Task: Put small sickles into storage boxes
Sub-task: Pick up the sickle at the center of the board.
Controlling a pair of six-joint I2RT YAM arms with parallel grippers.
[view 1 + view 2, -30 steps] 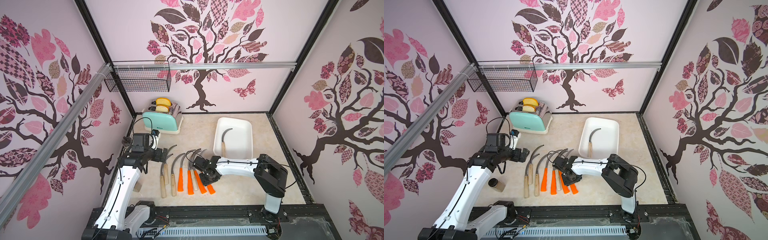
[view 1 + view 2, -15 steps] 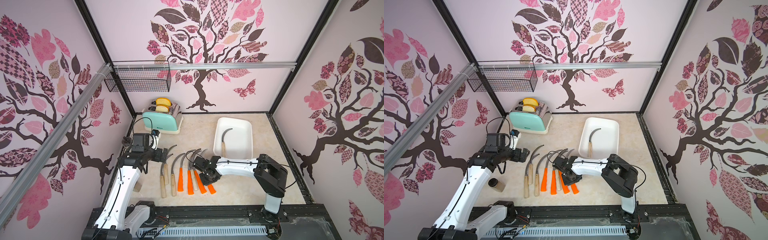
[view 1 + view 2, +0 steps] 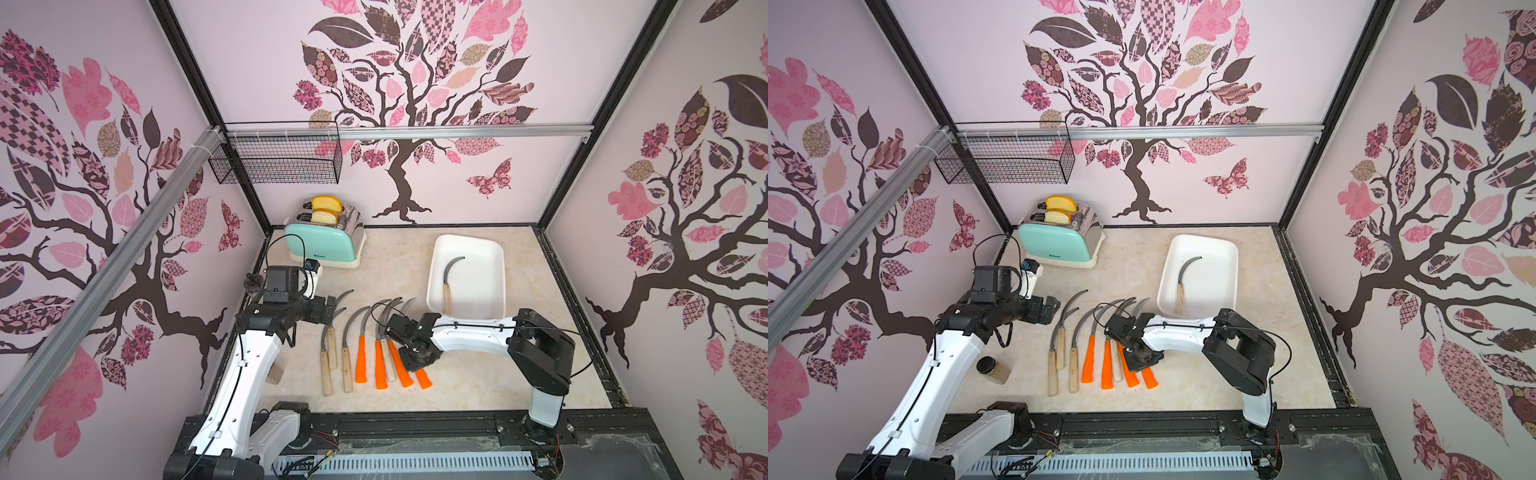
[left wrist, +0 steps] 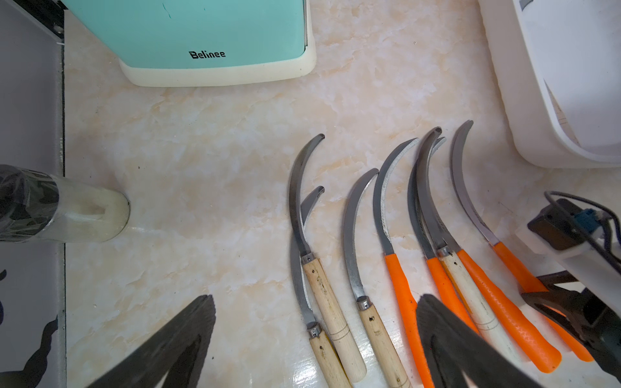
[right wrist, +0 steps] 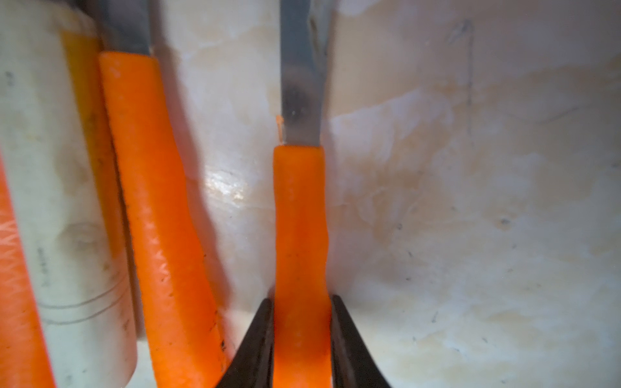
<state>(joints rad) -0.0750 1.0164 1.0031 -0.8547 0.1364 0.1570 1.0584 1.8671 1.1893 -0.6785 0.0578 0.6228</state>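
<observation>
Jaws: left jaws hang wide open and empty, just beside the blade tips of the leftmost sickles. The left arm (image 3: 253, 365) is well apart from the white tray (image 3: 478, 278), so it isn't the one for this move.

Next along, eight small sickles (image 3: 360, 361) lie in a row on the counter (image 3: 478, 382), handles toward the robot's base and blades toward the back wall. Order: three wood, two orange, one wood, two orange.

Right jaws are closed on the orange handle of the rightmost sickle (image 5: 299, 218), pinching across it w/ one jaw each side. The blade runs straight on past them. It's still on the counter. The neighbour orange handle (image 5: 158, 218) is just beside one jaw; touching or not, can't tell.

Key relation: the tray sits beyond and to the right of the held sickle, its near corner close to that blade's tip. The tray's long axis runs approx the same near-to-far way as the sickle's. So, my read, little turning is needed: mainly up, over the near rim, then back and right. The right arm (image 3: 469, 332) is the nearer one by far.

One wooden-handled sickle (image 3: 446, 296) lies in the tray's left half, blade to the back. The right half is bare, so prob. aim there. Risk: the blade tip snagging the rim or a neighbour's blade on the lift.
</observation>
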